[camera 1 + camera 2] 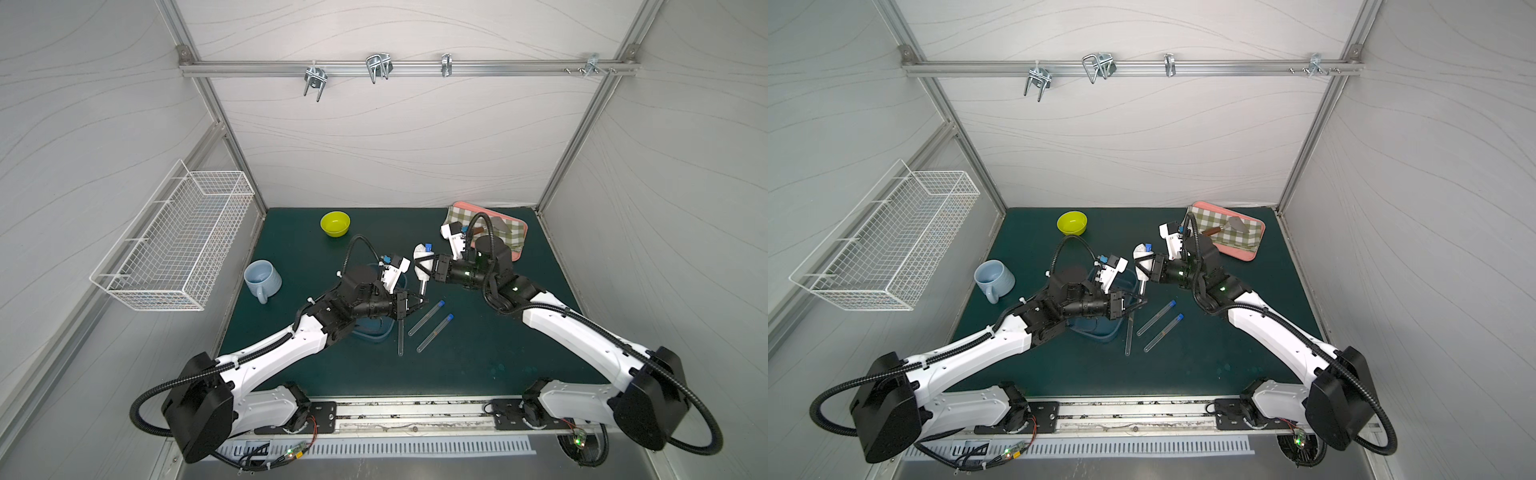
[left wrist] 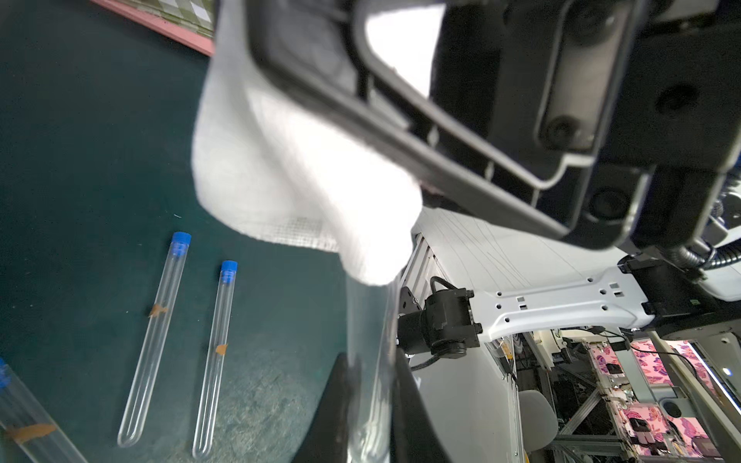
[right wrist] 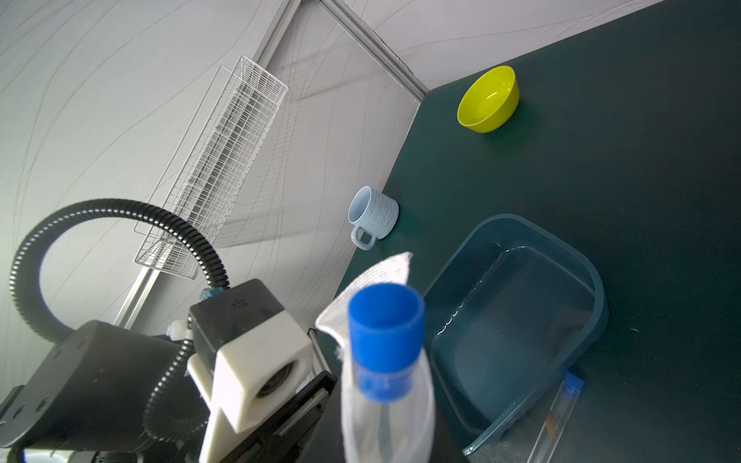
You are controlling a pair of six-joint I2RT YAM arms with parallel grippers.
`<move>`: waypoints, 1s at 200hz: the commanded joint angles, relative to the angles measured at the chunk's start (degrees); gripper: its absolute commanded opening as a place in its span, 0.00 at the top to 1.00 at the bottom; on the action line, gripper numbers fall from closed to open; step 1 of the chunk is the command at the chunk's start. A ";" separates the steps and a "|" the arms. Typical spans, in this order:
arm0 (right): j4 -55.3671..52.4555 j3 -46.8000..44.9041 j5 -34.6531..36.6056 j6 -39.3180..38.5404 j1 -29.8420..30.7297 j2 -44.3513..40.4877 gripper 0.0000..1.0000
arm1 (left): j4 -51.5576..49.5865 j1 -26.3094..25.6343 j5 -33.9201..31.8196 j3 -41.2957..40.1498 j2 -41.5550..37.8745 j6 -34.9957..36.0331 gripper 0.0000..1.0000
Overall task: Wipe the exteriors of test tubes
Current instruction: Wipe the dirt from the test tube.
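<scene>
While clamped at rounded end in left jaws, aloft above counter point(image 1: 478, 353), cap end sleeved in white cloth point(image 1: 419, 252) squeezed by right jaws: test tube point(image 1: 422, 287). Liable to snap under off-axis pull, or slip free onto three tubes point(image 1: 426, 318) lying below.

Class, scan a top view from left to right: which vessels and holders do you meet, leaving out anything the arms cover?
wire basket on the wall → light blue mug → yellow-green bowl → pink tray lined with a checked cloth
</scene>
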 commanded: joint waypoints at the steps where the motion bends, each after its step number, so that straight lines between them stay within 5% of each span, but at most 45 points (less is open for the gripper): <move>1: 0.40 -1.73 0.73 0.64 0.56 -0.39 0.80 | 2.92 0.03 0.32 1.91 -1.25 -0.16 0.93; 62: 0.03 -10.88 6.92 4.57 4.91 -7.64 0.80 | 3.69 0.10 0.51 1.49 -0.73 -0.34 0.93; 151: -5.29 4.08 -0.04 -4.07 -1.74 1.03 0.80 | 3.51 0.09 0.80 1.40 -1.40 0.10 0.93; 200: -1.51 -6.02 2.24 2.13 1.72 -3.86 0.80 | 3.74 0.11 0.89 1.72 -0.90 0.18 0.93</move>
